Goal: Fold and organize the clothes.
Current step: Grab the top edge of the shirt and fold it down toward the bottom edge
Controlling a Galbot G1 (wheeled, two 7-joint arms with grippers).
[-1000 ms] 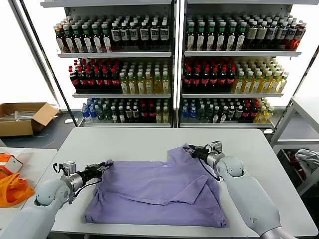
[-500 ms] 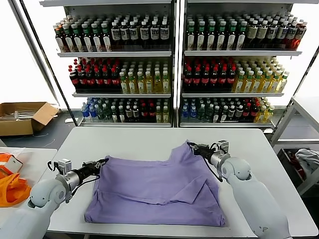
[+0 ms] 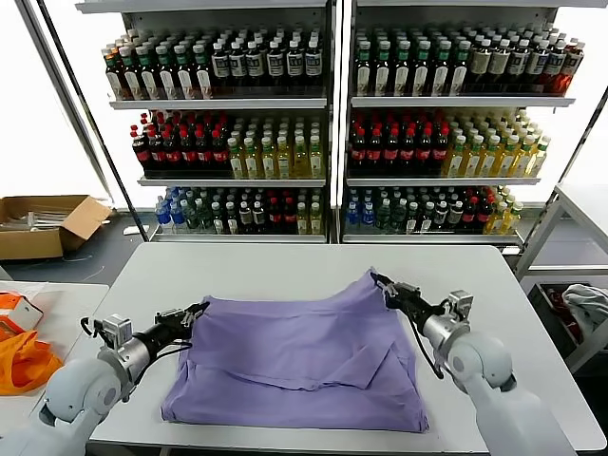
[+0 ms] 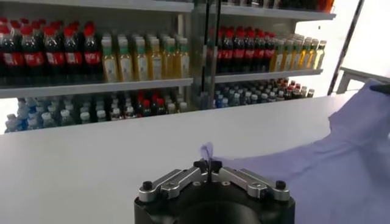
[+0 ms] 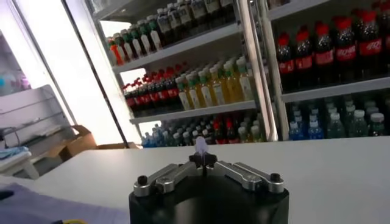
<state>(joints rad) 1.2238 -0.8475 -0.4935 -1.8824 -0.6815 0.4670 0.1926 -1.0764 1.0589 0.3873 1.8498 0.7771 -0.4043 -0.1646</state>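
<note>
Mid-fold: lavender T-shirt (image 3: 299, 361) flat on tabletop (image 3: 285, 271), far edge lifted. Left hand (image 3: 195, 314) pinched shut on shirt's left far corner, right hand (image 3: 388, 288) likewise on right corner. Next, prob. carry both corners toward near hem, evenly.

Two pale grey, rounded arms end in silver cylindrical wrists and black grippers: the left gripper (image 3: 197, 311) at lower left of the head view, the right gripper (image 3: 383, 281) at right of centre. Black cables loop beside each wrist. Wrist views show a black gripper base, silver linkages, black screws.
</note>
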